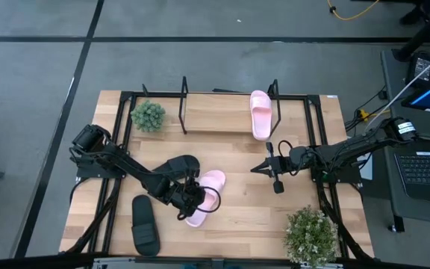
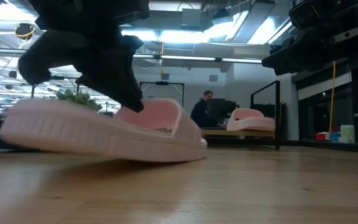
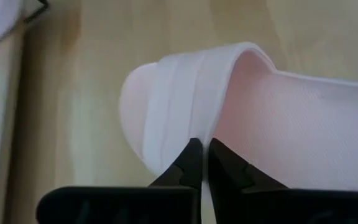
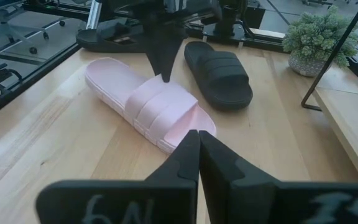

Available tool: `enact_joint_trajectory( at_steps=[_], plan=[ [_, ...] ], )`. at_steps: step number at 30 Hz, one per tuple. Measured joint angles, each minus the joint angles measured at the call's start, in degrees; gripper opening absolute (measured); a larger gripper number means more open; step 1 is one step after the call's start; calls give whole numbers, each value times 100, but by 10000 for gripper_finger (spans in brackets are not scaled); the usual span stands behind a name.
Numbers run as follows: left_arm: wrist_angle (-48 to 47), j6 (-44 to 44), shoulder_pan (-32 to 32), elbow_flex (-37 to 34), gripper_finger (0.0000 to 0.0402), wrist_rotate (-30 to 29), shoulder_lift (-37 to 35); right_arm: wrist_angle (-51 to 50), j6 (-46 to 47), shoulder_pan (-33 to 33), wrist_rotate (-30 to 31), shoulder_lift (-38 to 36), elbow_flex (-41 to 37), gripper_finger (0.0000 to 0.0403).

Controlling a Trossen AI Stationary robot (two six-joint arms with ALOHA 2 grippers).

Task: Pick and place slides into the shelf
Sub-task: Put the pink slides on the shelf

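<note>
Currently the left gripper (image 1: pixel 198 196) was down at the near-centre of the table (image 1: pixel 245 224), clenched on the strap edge of a pale pink slide (image 1: pixel 206 196). In the left wrist view its fingertips (image 3: pixel 194 155) met almost completely, pinching the thin edge of that strap. Low view showed that slide (image 2: pixel 104 134) tilted, one end raised off the wood and the other end touching it.

The right gripper (image 1: pixel 263 169) hovered right of centre, fingers closed together on nothing, pointing left toward the pink slide. Its wrist view showed the same slide (image 4: pixel 148 106) ahead with the left arm's fingers on the strap.

Second pink slide (image 1: pixel 260 114) sat on the shelf (image 1: pixel 222 112) at the far side of the table, on the right part of the board, just beside the right wire upright. Rest of the board was bare wood.

One black slide (image 1: pixel 179 166) lay just left of the held pink one, partly under the left arm; whether they touched, can't tell. Other black slide (image 1: pixel 145 224) lay near the left front edge, well apart from the shelf.

Small potted plant (image 1: pixel 148 115) stood just left of the shelf, a larger plant (image 1: pixel 310 235) at the near right corner. A person (image 2: pixel 202 111) showed in the room beyond the table.
</note>
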Motion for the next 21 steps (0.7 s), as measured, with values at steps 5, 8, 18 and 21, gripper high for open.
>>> enact_joint_trajectory(
  at_steps=[5, 8, 18, 21],
  plan=[
    [-17, 1, 6, 36, 4, -136, -17, -2, 0, 0, 2, 0, 0, 12],
    [-122, 42, 6, 203, 3, -152, -17, -2, 0, -1, 2, 0, 0, 12],
    [-740, 472, 130, 804, 2, -1051, -22, -4, 0, -1, 2, 2, 2, 12],
    [-936, 481, 316, 1018, 1, -1048, -65, -4, 2, 0, 2, 2, 2, 12]
  ],
)
